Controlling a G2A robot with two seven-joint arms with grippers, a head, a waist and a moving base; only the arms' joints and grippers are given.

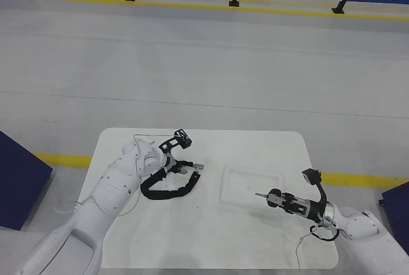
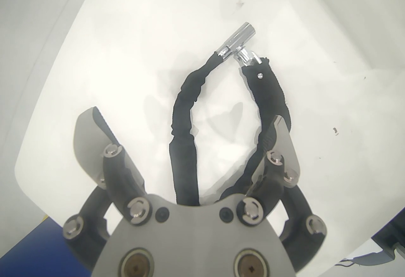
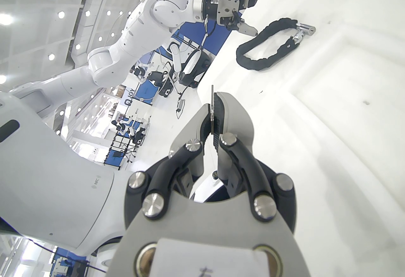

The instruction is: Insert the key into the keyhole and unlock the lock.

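We noted chain lock (image 1: 164, 191) lying looped on tabletop (image 1: 273, 148), chrome cylinder (image 2: 238, 38) at end nearer right arm. Left jaws open, straddling sleeved loop, one finger just beside sleeve. Right jaws closed on key (image 3: 211, 101), held over edge of shallow white tray (image 1: 242, 180), well apart from cylinder. Key's long axis ran toward lock, tip leading. Cylinder's long axis lay roughly parallel but offset, free end turned toward right arm's side. We judged key must cross tray and realign; left arm nearer to steady lock.
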